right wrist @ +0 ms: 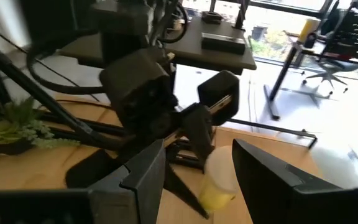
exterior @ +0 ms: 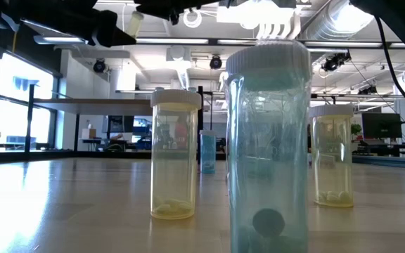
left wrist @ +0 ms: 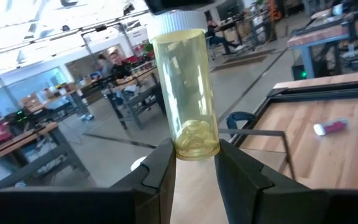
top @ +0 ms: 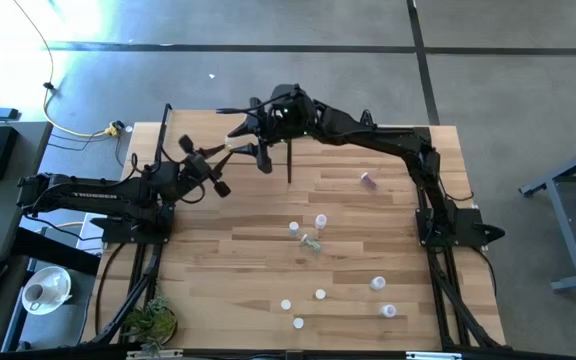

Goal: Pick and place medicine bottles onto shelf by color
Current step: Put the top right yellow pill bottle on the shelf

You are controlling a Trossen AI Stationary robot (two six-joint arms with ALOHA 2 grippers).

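A yellow bottle [left wrist: 188, 93] with a white cap is held above the table's far left part. My left gripper [top: 224, 158] is shut on it. My right gripper [top: 253, 150] is open, and its fingers stand on either side of the bottle's cap end [right wrist: 219, 168]. The right wrist view shows a gap on one side. The bottle also shows at the top of the low view [exterior: 136, 24]. Thin black shelf posts [top: 290, 160] rise just beside the grippers. Several other bottles [top: 320, 220] stand or lie on the table, and a pink one [top: 368, 180] lies on its side. My left gripper pinches the yellow bottle's bottom end [left wrist: 196, 148] between its two fingers [left wrist: 163, 168]. The bottle sticks out beyond the fingertips with its cap end away from the gripper, lifted clear of the table.
A blue-tinted bottle [exterior: 269, 140] stands close to the low camera, with two yellow ones [exterior: 174, 154] and a small blue one [exterior: 207, 151] behind it. Bottles are scattered over the table's middle and near right [top: 378, 283]. A potted plant [top: 153, 320] sits at the near left corner.
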